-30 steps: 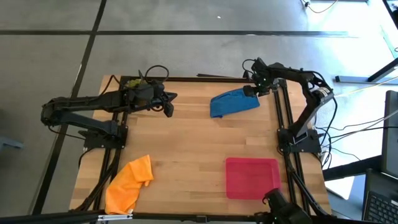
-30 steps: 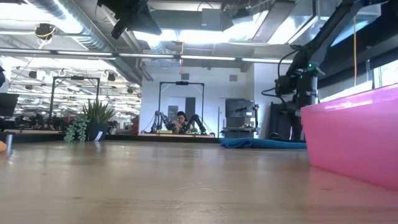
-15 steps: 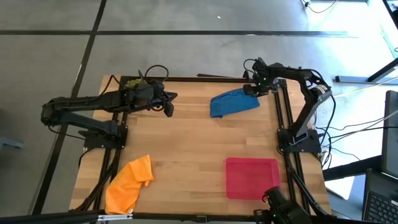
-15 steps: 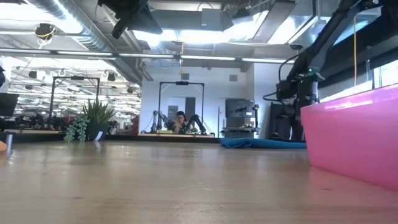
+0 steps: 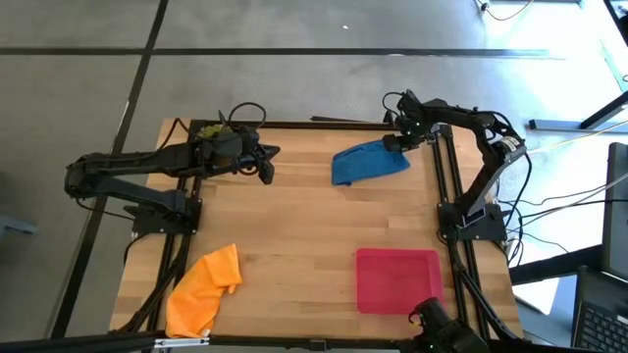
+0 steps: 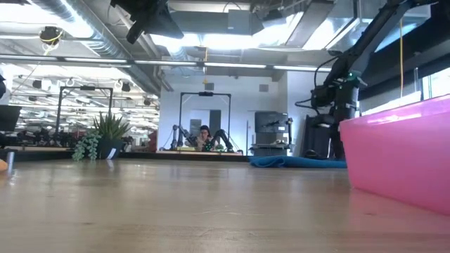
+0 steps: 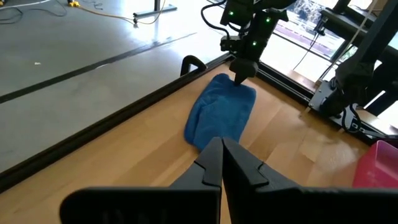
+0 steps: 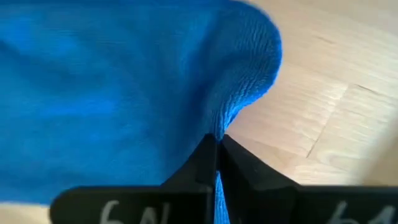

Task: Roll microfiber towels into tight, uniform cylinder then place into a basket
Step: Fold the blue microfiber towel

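Observation:
The blue towel [image 5: 368, 162] lies crumpled flat on the table at the far right, also seen in the left wrist view [image 7: 221, 115] and low on the table in the low view [image 6: 295, 161]. My right gripper [image 5: 395, 144] stands at the towel's far right end, shut on it. The orange towel [image 5: 206, 289] lies bunched at the near left corner. The red basket [image 5: 397, 279] sits on the table at the near right. My left gripper [image 5: 267, 175] hovers shut over the far left-middle of the table, holding nothing. My right gripper pinches a raised pucker of cloth [image 8: 221, 124] at the blue towel's far right end between its two fingers. The fingers [image 7: 241, 70] come from above, pointing down. The cloth is drawn up into a ridge at the fingers; the rest lies on the table.
A black frame rail [image 5: 294, 125] runs along the table's far edge close behind the blue towel, and the right arm's base [image 5: 471, 221] stands at the right edge. Bare wood [image 5: 294, 226] lies between the two towels and the basket.
My right gripper has shut on the blue towel's far right end, staying almost where it was. The towel lies on the table as before.

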Motion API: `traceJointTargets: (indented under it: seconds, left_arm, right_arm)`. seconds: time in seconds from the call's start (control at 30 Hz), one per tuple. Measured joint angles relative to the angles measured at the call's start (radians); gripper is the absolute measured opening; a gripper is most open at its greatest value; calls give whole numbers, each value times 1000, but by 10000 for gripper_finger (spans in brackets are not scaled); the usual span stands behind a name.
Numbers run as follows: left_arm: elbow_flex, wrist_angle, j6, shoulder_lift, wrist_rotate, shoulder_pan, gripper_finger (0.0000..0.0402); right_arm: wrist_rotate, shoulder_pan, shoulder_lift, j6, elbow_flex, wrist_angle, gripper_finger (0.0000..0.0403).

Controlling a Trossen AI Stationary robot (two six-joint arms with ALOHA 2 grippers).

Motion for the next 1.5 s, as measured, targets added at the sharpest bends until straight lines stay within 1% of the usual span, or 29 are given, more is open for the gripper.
traceJointTargets:
  seconds: [0.07,0.13,0.27,0.37,0.53,0.6,0.67,0.73,0.93,1.07,1.3,1.43,1.5]
  left_arm:
    - [0,-1,0,0,0,0,0]
    - [0,-1,0,0,0,0,0]
    - [0,-6,0,0,1,0,0]
    - [0,-7,0,0,1,0,0]
    - [0,-7,0,0,28,-3,0]
    - [0,-8,0,0,30,-4,0]
    - [0,-7,0,2,30,-5,0]
    - [0,-12,3,6,30,-9,0]
    - [0,-59,2,13,31,-25,0]
    - [0,-70,2,12,31,-38,0]
    - [0,-69,3,12,30,-62,0]
    - [0,-67,2,12,30,-77,0]
    - [0,-69,3,12,30,-82,0]
  right_arm:
    - [-22,32,-17,-12,0,-13,7]
    - [-65,77,-27,-12,-1,-27,6]
    - [-106,214,-32,3,-6,-1,6]
    - [-110,326,-32,24,-7,38,4]
    - [-128,463,-32,41,20,97,4]
    - [-158,511,-32,28,37,113,4]
    - [-164,553,-32,-8,48,129,4]
    - [-169,583,-32,-38,53,144,4]
    - [-178,666,-32,-48,40,233,4]
    - [-178,710,-32,-59,38,246,4]
    - [-159,768,6,-74,38,269,5]
    - [-210,780,7,-84,38,265,26]
    - [-209,784,7,-82,38,265,43]
